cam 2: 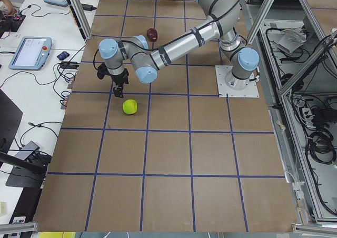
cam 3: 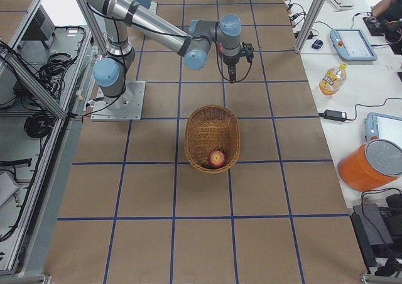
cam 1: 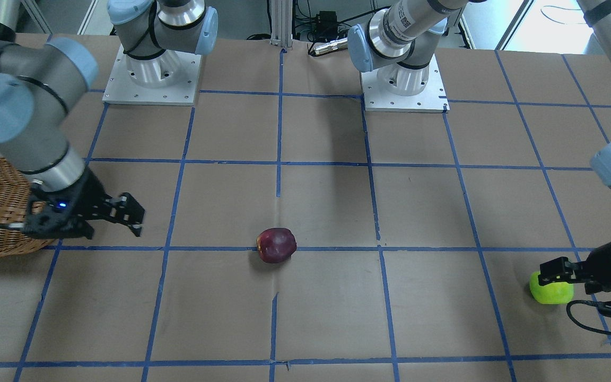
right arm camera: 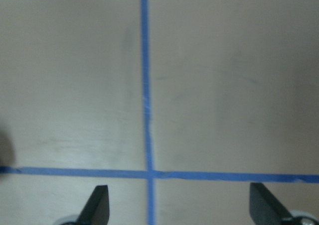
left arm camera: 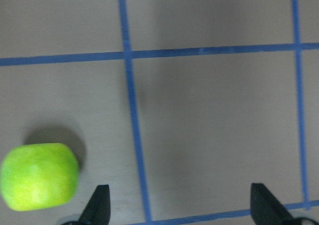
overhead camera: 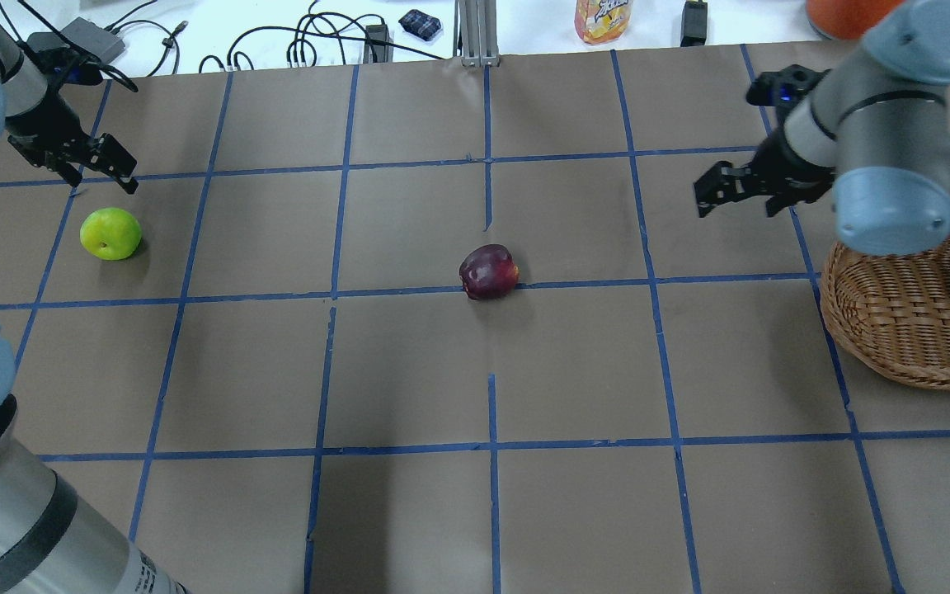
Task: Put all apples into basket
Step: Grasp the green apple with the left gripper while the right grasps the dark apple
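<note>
Fingers (left arm camera: pixel 99 205) of the left gripper (left arm camera: pixel 182 207): spread wide, holding nothing. Those of the right gripper (right arm camera: pixel 179 207): likewise wide apart and empty, with only bare worktop (overhead camera: pixel 409 371) and blue tape lines (overhead camera: pixel 491 445) beneath them.

Item 1, green apple (left arm camera: pixel 40 176): on the worktop at the lower left of the left wrist frame. It lies outside the gap, beyond the finger on that side and not between the pair. In the overhead frame it sits at the far left, just below the left gripper. It is round, with no long axis to align to.

Item 2, maroon apple (overhead camera: pixel 488 271): mid-frame in the overhead view, resting on a tape line, well apart from both grippers. The right gripper looks the nearer.

Item 3, red apple (cam 3: pixel 217 158): already inside the basket (cam 3: pixel 188 130), near its lower end in the right-side frame.

Judgement: one of three apples is stowed. The left arm is placed for the green apple, but its fingers need to shift toward the frame's lower left to straddle the fruit before descending.
</note>
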Robot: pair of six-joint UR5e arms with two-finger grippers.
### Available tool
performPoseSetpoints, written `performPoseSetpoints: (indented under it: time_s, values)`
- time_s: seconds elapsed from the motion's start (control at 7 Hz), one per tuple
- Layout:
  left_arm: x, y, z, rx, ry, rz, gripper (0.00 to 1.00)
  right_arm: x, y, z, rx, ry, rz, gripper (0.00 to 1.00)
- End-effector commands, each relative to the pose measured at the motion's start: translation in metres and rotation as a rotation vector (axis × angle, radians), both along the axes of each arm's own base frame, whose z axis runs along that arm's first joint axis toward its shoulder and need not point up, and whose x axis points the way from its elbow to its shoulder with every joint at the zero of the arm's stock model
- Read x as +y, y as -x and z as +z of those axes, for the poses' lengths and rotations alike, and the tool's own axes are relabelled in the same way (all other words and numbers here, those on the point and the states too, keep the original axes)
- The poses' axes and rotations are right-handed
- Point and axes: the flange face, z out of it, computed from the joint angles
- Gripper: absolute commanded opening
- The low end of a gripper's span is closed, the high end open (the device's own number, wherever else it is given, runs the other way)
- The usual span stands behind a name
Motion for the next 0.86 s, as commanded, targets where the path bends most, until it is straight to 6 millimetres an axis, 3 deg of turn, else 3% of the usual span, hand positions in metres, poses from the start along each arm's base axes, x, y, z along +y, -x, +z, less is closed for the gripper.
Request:
performPoseSetpoints:
  time_s: [0.0,0.14,0.29,0.43,0.71]
  values:
    - [-0.005,-0.019,-0.033,0.005,-0.025,0.003,1.0,0.005,-0.159,-0.032,0.005,0.047,0.03,1.0]
    - [0.0,-0.019,-0.052,0.018,-0.051,0.009,1.0,0.019,-0.201,-0.047,0.001,0.08,0.093,1.0]
    - [-0.001,-0.021,-0.061,0.025,-0.063,0.01,1.0,0.03,-0.229,-0.059,0.0,0.068,0.146,1.0]
    - [0.002,-0.035,-0.075,0.033,-0.079,0.034,1.0,0.038,-0.251,-0.061,-0.012,0.101,0.183,1.0]
    - [0.007,-0.046,-0.097,0.058,-0.106,0.055,1.0,0.038,-0.258,-0.084,0.001,0.094,0.21,1.0]
